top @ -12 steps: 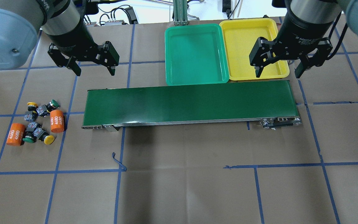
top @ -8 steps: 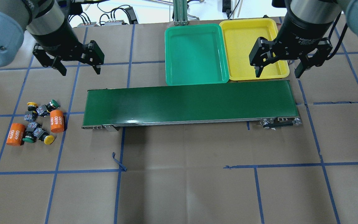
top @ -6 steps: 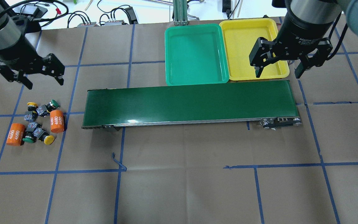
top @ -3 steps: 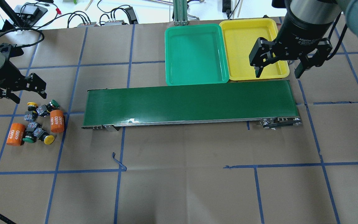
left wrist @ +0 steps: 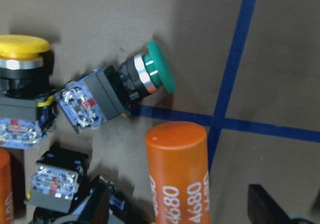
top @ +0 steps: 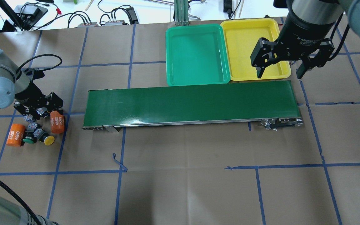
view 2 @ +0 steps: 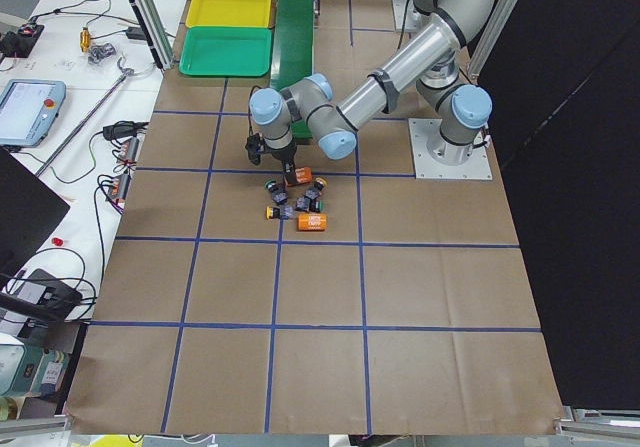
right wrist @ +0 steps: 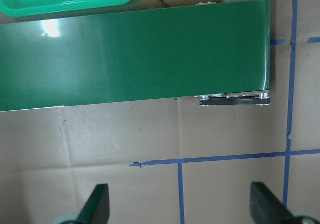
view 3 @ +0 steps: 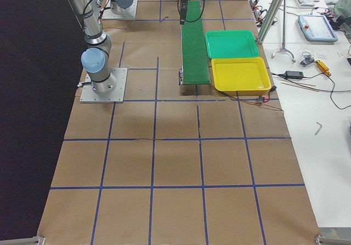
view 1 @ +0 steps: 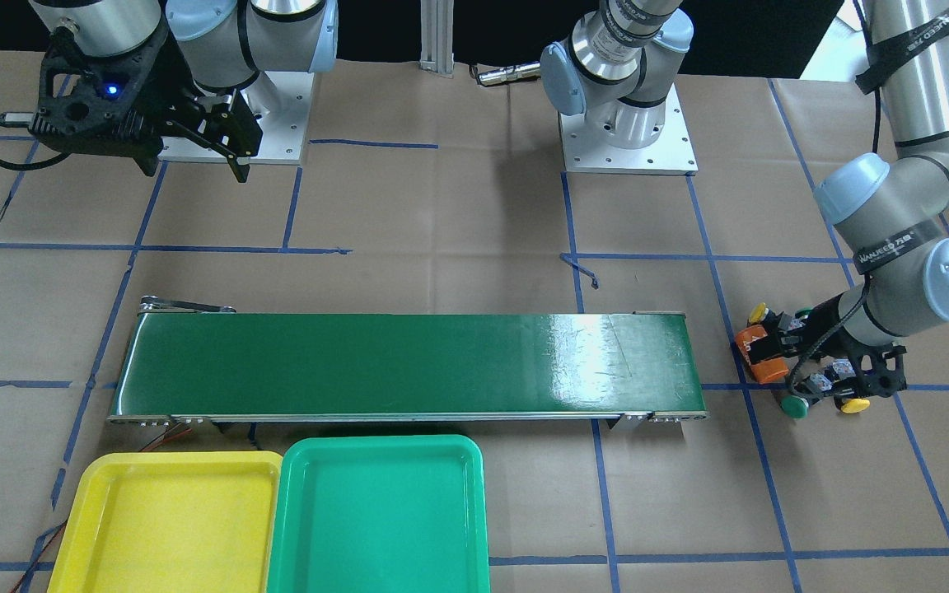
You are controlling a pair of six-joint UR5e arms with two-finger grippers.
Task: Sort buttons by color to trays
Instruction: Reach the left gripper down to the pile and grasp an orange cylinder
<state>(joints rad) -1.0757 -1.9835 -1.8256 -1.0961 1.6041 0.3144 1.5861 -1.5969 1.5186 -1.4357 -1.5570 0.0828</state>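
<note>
Four buttons lie in a cluster at the table's left end. In the left wrist view a green-capped button (left wrist: 150,76) lies on its side beside a yellow-capped one (left wrist: 22,51). My left gripper (top: 39,107) is open and low over these two, covering their caps from overhead. Another green-capped button (top: 27,140) and a yellow-capped one (top: 49,140) lie just nearer. The green tray (top: 195,53) and the yellow tray (top: 248,43) stand empty behind the belt. My right gripper (top: 279,74) is open and empty, high above the belt's right part.
Two orange "4680" cylinders (top: 57,122) (top: 16,139) lie among the buttons, one right beside my left gripper. The long dark-green conveyor belt (top: 192,103) runs across the middle of the table. Cables and gear lie along the table's far edge.
My left arm has swung left and down from the belt's left end to the button cluster, and now covers the two far buttons. My right arm has not moved.
</note>
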